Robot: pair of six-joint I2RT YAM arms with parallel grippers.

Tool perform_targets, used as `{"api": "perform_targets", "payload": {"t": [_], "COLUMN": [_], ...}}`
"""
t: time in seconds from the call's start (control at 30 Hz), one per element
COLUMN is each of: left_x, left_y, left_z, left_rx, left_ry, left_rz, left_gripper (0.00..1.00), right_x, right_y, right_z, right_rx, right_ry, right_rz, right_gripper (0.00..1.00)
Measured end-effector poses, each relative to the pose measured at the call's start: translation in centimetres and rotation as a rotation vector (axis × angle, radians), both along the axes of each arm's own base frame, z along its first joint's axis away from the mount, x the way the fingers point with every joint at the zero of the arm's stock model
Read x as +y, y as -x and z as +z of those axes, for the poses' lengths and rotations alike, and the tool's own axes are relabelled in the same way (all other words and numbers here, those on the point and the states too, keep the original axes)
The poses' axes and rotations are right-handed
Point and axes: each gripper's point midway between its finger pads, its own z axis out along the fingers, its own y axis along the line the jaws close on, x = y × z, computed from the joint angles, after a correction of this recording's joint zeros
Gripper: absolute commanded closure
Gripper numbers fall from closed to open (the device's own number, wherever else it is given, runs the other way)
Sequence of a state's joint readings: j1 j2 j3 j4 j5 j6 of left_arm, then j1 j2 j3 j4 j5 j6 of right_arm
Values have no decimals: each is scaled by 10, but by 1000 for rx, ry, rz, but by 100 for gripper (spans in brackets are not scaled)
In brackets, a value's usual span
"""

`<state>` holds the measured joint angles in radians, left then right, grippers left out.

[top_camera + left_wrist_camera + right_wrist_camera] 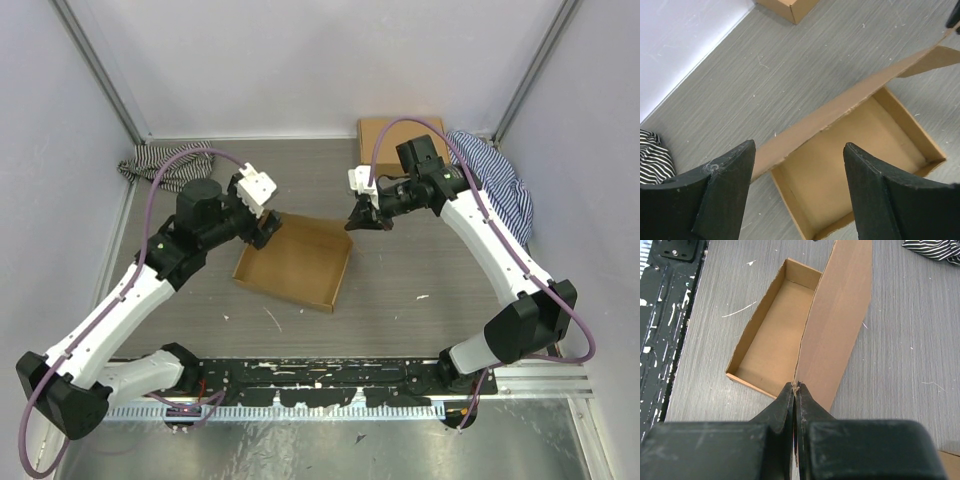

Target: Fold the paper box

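While the right gripper (796,386) is pinched down on the far-right corner of the lid flap (840,315), the left gripper (799,150) is spread wide over the flap's other end, gripping nothing. The paper box (295,265) sits mid-table (420,270) between the two arms. It's a shallow open tray with its walls up, and the flap stands roughly upright off the far wall.

Handling, our read:
- **Weight:** it's thin brown cardboard and light, so the tray will likely slide or lift if we drag the flap sideways instead of rotating it about its crease.
- **Stiffness:** it's stiff across the panel but weak at creases and edges. The pinched corner looks a bit frayed in the right wrist view, so a hard tug there risks a tear or curl.
- **Grip:** the surface is matte, so we don't expect much slip.

Where to hold: we'd take the flap's free edge near both corners, one gripper each, so it swings down evenly without twisting. A one-corner hold alone will probably skew it. The left jaws need to close on the edge below them. From the left wrist view we can't tell whether the left finger (725,190) touches the cardboard. A second box (385,132) and striped cloths (150,162) sit at the back, well apart.
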<state>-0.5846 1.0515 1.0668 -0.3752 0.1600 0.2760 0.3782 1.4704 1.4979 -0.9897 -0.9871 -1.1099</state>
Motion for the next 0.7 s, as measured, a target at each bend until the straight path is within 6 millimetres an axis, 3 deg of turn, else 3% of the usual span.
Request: {"api": "perform_targets", "payload": {"t": [0.23,0.33,0.57,0.7], "left_x": [-3,-8,-19,-24], "left_y": [-17,-22,-21,-14], "left_z": [-2,-4,-16,-22], "left_rx": [-85,-102,-111,-103], "left_ry": [-30,-48,-91,-106], "left_rz": [5,0,-56,-106], "left_gripper": [23,28,58,94], "right_x": [1,1,0,0], "right_y": [5,6,7,3], "right_z": [0,-1,1,-1], "right_rx": [6,9,-2,-2], "right_ry": [5,8,12,20], "right_rz": [14,18,26,24], "right_gripper": [93,92,91,88]}}
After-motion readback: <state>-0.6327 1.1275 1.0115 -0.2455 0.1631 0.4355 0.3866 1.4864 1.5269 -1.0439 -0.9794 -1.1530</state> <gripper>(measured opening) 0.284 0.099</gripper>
